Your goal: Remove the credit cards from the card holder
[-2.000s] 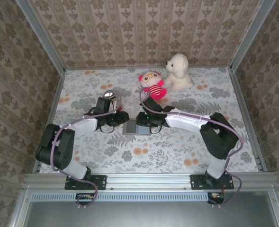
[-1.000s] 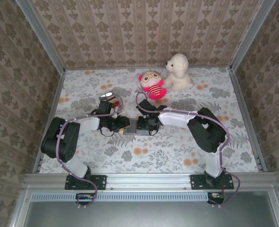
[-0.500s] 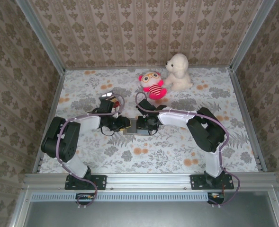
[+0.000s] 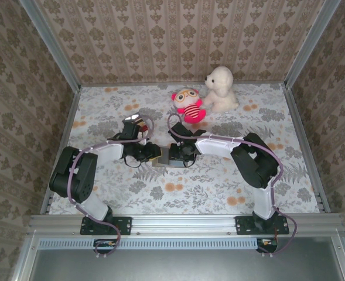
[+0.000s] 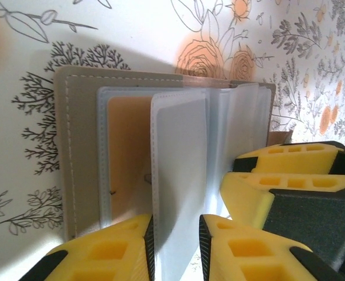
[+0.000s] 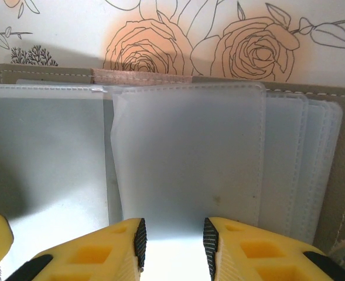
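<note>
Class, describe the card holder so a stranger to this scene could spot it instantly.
On the floral table, look in front of the red striped plush toy, where the left gripper and right gripper meet. There lies the card holder: a thin, flat grey wallet, open, with frosted clear sleeves fanned inside, unlike the soft, rounded toy behind it.

Centre: card holder [image 4: 163, 161] hemmed in, left gripper [image 4: 153, 153] on one side, right gripper [image 4: 177, 154] on the other.
Between fingertips: narrow slot, taken up by raised clear sleeves [image 5: 178, 170].
Far side: red striped plush [image 4: 188, 106] and white plush dog [image 4: 220, 89] by the back wall, well apart from the holder.
Left rear: loose credit cards [image 4: 136, 119] just beside the left arm.
Near side: open tablecloth [image 4: 190, 190] between holder and arm bases.
Right half: broad free stretch beyond the right elbow.
</note>
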Robot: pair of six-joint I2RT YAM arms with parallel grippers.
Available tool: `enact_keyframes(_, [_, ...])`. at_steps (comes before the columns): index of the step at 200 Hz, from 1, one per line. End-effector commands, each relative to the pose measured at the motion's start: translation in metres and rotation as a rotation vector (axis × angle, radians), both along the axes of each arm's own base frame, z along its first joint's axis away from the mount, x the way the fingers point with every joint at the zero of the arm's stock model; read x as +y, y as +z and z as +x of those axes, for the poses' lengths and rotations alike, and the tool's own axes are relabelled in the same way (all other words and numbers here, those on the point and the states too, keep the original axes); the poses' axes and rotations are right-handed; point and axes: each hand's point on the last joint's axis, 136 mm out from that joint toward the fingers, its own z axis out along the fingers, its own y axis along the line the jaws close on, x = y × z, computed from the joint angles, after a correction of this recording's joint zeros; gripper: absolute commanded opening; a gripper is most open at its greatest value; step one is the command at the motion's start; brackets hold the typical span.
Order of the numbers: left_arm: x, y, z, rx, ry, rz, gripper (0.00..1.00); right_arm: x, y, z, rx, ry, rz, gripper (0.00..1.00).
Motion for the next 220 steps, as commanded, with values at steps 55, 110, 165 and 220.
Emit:
enact_keyframes(55, [0.003,0.004,0.006,-0.052,0.007,0.030,0.10,0.010,0.027,-0.005,-0.028,0.053,0.085,0.37])
enact_keyframes(110, [0.035,0.012,-0.006,-0.087,-0.008,0.215,0.04,-0.008,0.082,-0.001,-0.167,0.027,0.136,0.45])
enact_keyframes(165, [0.071,0.019,-0.022,-0.108,-0.003,0.416,0.06,-0.050,0.097,-0.003,-0.258,-0.009,0.093,0.70])
enact_keyframes(220, [0.013,0.020,-0.019,-0.126,-0.049,0.254,0.44,-0.080,0.104,-0.016,-0.301,-0.060,0.086,0.82])
